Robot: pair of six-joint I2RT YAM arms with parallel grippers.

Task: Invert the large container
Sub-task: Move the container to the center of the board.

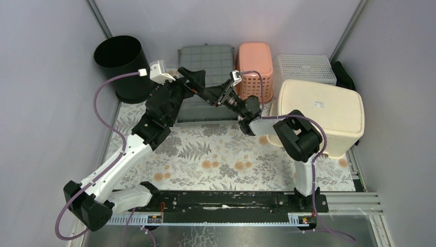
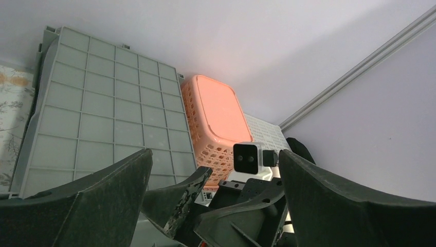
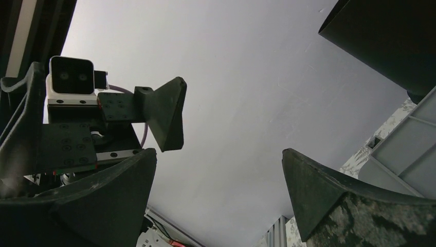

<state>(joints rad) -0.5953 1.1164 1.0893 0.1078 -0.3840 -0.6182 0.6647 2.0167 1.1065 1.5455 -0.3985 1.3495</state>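
The large container [image 1: 208,59] is a grey crate at the back centre of the table. It lies bottom-up, and its gridded underside [image 2: 103,113] fills the left of the left wrist view. My left gripper [image 1: 194,81] hovers open over its near part, nothing between its fingers [image 2: 215,154]. My right gripper [image 1: 218,95] comes in from the right, facing the left one, also open and holding nothing [image 3: 219,152]. A corner of the crate [image 3: 406,149] shows at the right edge of the right wrist view. Neither gripper visibly touches the crate.
A black round bin [image 1: 123,64] stands at the back left. Right of the crate are an orange basket [image 1: 254,64], a white mesh basket [image 1: 307,68] and a big cream basket [image 1: 321,113], bottom-up. A floral mat [image 1: 216,154] covers the table, with grey walls close around.
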